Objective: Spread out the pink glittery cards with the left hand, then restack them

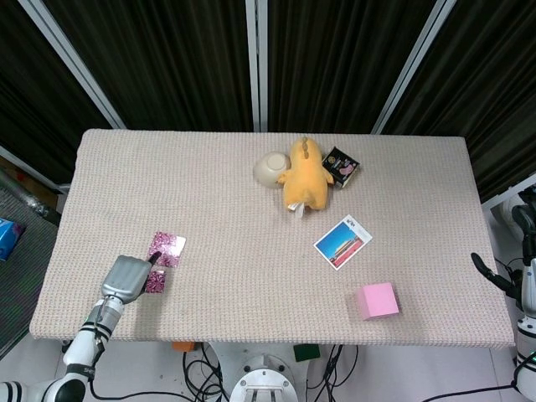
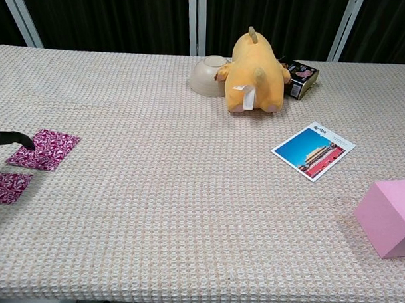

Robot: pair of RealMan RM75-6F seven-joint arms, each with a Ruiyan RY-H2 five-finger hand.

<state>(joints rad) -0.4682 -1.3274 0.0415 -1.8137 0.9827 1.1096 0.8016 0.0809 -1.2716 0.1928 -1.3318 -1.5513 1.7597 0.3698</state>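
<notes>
No writing can be read with confidence: the postcard (image 2: 313, 150) shows a red-walled building under a blue sky with a small dark mark at its upper corner, too small to make out, and the small black packet (image 2: 300, 79) behind the plush carries a printed picture whose lettering is equally illegible. The left hand (image 1: 126, 277) sits at the near left part of the table (image 1: 209, 193), its grey back facing up and a dark fingertip (image 2: 16, 140) reaching over the near edge of the farther pink glittery card (image 2: 44, 149); whether the tip actually presses on the card cannot be told, and it grips nothing, its fingers lying fairly close together. The two cards lie apart, the nearer pink glittery card (image 2: 7, 186) just toward the robot from the first, partly tucked under the hand in the head view. The right hand (image 1: 494, 276) hangs off the table's right edge, dark fingers apart and holding nothing. The cream bowl (image 2: 208, 76) lies upside down against the yellow plush toy (image 2: 253, 69), and its inside is hidden. A pink cube (image 2: 388, 216) stands near the front right corner, well apart from the postcard.
</notes>
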